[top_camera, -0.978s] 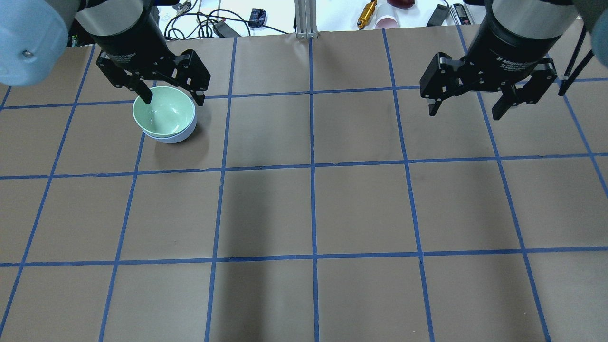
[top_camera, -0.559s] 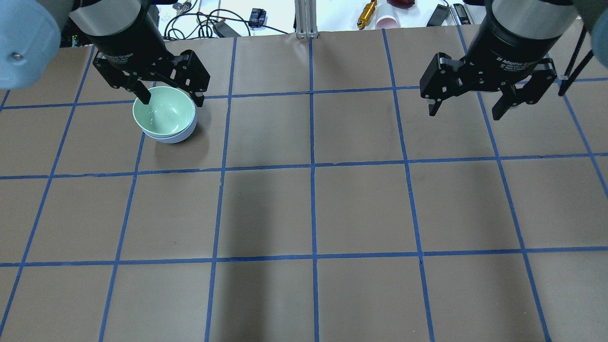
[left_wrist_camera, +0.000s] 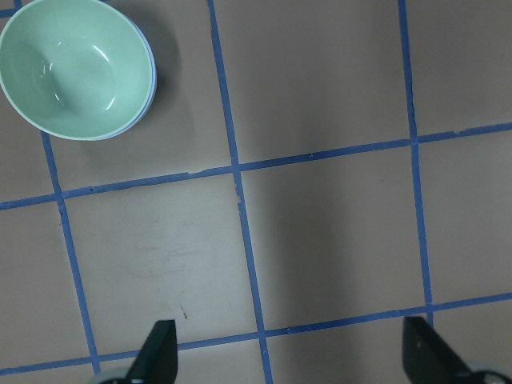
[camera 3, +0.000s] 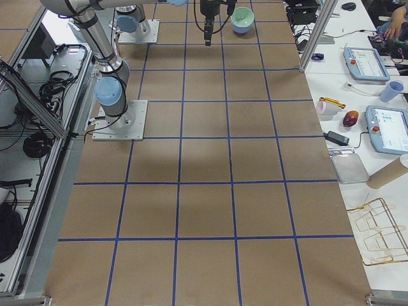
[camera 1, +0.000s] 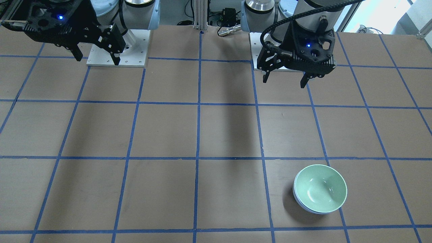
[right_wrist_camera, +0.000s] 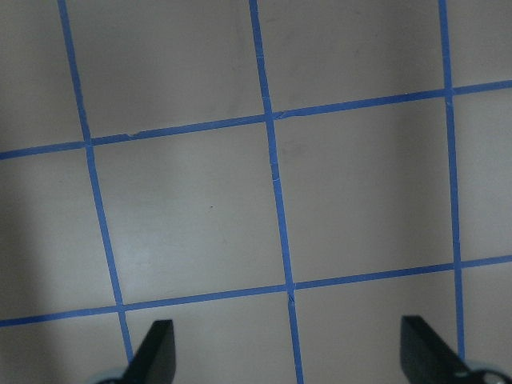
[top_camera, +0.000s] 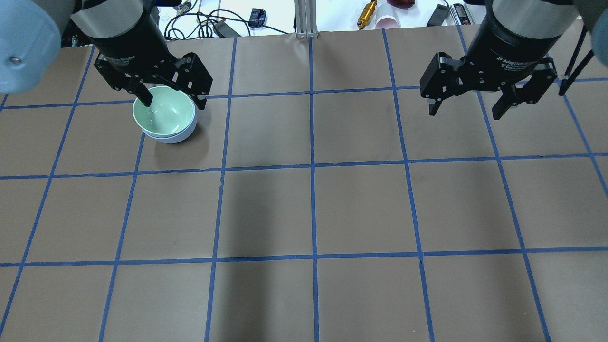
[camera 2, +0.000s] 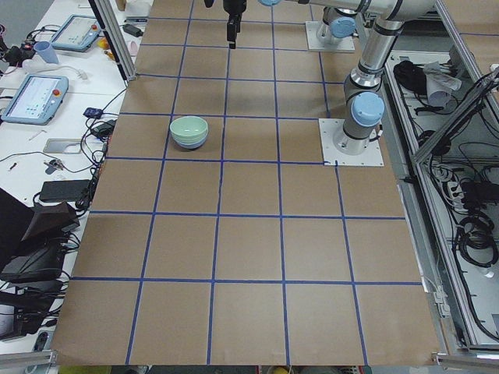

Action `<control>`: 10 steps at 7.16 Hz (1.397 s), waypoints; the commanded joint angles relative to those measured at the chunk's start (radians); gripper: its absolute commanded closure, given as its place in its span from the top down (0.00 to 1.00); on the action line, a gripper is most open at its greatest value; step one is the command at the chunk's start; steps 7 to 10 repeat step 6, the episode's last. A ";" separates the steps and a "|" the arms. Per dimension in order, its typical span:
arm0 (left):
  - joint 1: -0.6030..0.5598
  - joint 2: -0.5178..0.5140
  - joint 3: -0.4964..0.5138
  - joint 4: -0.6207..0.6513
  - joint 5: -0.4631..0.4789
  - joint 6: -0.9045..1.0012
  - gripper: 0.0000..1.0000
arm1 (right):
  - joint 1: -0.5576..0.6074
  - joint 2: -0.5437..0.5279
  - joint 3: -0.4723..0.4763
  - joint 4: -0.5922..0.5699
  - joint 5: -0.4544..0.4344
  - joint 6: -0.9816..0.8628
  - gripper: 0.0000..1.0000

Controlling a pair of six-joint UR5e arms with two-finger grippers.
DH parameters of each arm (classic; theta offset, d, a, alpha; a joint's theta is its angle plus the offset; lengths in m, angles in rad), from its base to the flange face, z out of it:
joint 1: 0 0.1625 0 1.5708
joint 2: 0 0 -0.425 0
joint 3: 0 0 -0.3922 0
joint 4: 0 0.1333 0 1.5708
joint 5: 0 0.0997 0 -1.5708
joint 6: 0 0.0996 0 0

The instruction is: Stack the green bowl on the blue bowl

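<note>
The green bowl (top_camera: pixel 164 114) sits nested inside the blue bowl (top_camera: pixel 172 138), of which only a thin rim shows beneath it. The stack stands at the far left of the table, and also shows in the front view (camera 1: pixel 320 187) and the left wrist view (left_wrist_camera: pixel 74 68). My left gripper (top_camera: pixel 174 101) is open and empty. It hangs high above the table, on the robot's side of the bowls (camera 1: pixel 284 82). My right gripper (top_camera: pixel 464 114) is open and empty, high over the far right of the table.
The brown table (top_camera: pixel 313 213) carries a grid of blue tape lines. Beyond its far edge lie cables (top_camera: pixel 204 21), a pink cup (top_camera: pixel 387 21) and a yellow tool (top_camera: pixel 366 13). The arm bases (camera 1: pixel 118 47) stand at the robot's edge.
My left gripper has shifted very slightly while staying open. The bowls stay stacked and still. The right arm has not moved.
</note>
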 commanded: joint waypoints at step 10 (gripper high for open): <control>0.120 0.019 -0.009 0.011 0.006 0.038 1.00 | 0.000 0.000 0.000 0.000 0.000 0.000 1.00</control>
